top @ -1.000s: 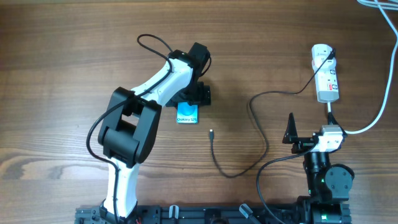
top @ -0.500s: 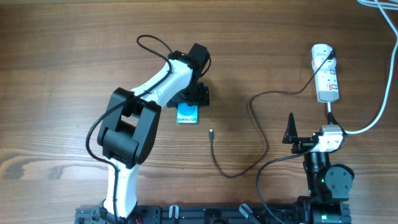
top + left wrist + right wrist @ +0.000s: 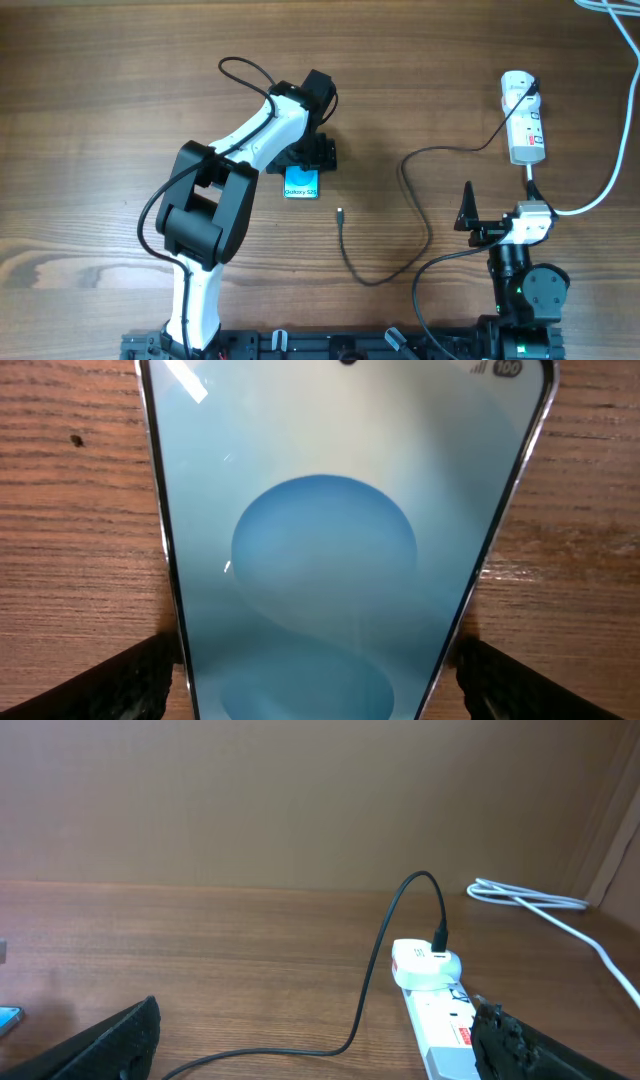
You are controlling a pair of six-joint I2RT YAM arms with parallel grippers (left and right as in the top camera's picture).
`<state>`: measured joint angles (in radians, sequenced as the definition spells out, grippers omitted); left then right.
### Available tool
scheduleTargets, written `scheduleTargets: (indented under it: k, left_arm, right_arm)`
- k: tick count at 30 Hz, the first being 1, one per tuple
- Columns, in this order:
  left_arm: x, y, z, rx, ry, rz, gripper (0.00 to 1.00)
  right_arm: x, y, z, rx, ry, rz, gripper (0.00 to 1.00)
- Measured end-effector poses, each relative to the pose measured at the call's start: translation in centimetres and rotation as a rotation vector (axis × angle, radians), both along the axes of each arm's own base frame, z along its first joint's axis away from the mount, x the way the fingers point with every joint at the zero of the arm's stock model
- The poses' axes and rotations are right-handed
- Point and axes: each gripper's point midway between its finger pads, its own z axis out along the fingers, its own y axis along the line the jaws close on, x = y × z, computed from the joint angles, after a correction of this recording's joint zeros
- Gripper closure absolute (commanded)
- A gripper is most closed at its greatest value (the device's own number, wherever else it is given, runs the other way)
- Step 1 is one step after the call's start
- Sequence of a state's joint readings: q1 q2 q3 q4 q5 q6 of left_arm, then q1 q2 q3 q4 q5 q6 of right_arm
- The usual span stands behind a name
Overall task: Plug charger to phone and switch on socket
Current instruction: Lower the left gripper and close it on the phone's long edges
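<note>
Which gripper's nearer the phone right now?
Left. The left gripper straddles the phone, one jaw at either edge; the right gripper sits far off, near the socket.

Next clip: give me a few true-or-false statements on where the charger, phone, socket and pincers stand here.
1. The charger is plugged into the phone. False: its metal tip lies on the table, apart from the phone.
2. The left pincer straddles the phone. True.
3. The right pincer holds the charger. False: it is open and empty.
4. A white plug sits in the socket. True.
</note>
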<state>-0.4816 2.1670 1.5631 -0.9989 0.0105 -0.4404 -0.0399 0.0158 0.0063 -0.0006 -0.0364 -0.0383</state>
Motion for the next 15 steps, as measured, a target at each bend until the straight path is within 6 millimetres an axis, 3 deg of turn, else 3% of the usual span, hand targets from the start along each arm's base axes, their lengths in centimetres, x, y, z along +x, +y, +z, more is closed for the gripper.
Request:
scheduleTargets:
  k: [4, 15]
  left_arm:
    - [-0.11, 0.0, 0.0, -0.001, 0.005, -0.004, 0.16]
    - [-0.22, -0.03, -0.01, -0.002, 0.009, -0.014, 0.25]
  right_arm:
    - [0.0, 0.0, 0.0, 0.0, 0.0, 0.0, 0.0]
    - [0.0, 0.0, 0.0, 0.0, 0.0, 0.0, 0.0]
